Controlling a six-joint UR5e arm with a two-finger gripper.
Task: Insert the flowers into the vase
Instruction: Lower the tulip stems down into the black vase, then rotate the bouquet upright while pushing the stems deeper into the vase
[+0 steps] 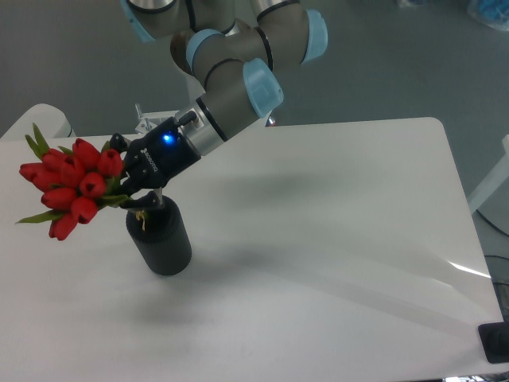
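Observation:
The flowers [73, 188], a tight bunch of red tulip buds with green leaves, lean out to the left above the table. Their pale stems slant down into the mouth of the vase [161, 239], a small matte black cylinder standing upright on the white table. My gripper [130, 199] is shut on the flowers just below the buds, right above the vase's rim. The lower stem ends are hidden inside the vase and behind my fingers.
The white table [334, 239] stretches right and forward of the vase. The arm's grey and blue joints [238, 64] reach over the table's back edge. A small white bracket [151, 123] sits behind the gripper, and a black object [497, 341] at the lower right corner.

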